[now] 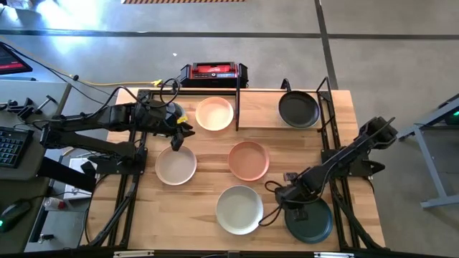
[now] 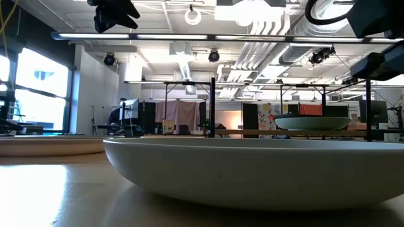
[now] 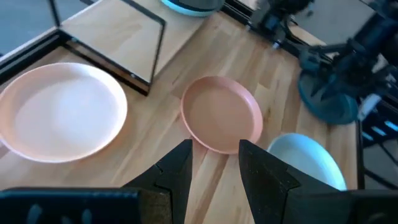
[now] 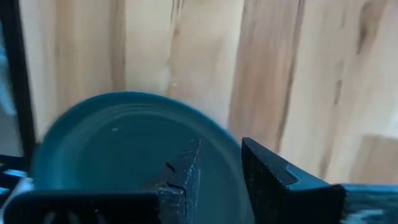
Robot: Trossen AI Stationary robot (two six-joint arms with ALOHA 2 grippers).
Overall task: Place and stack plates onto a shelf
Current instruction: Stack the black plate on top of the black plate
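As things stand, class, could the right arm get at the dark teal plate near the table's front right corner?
Probably yes. The right gripper hangs over the dark teal plate, fingers open above its surface in the right wrist view, and nothing lies between them.

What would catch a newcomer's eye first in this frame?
Coloured plates dot the wooden table: a terracotta pink plate at the centre, and a cream plate beside the shelf at the far edge, which holds a black pan. The right gripper, open, hovers over a dark teal plate.

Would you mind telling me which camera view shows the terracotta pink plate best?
The high view: the terracotta pink plate lies whole, mid-table. The left wrist view shows it close, its near rim showing between the fingers. The low and right wrist views miss it.
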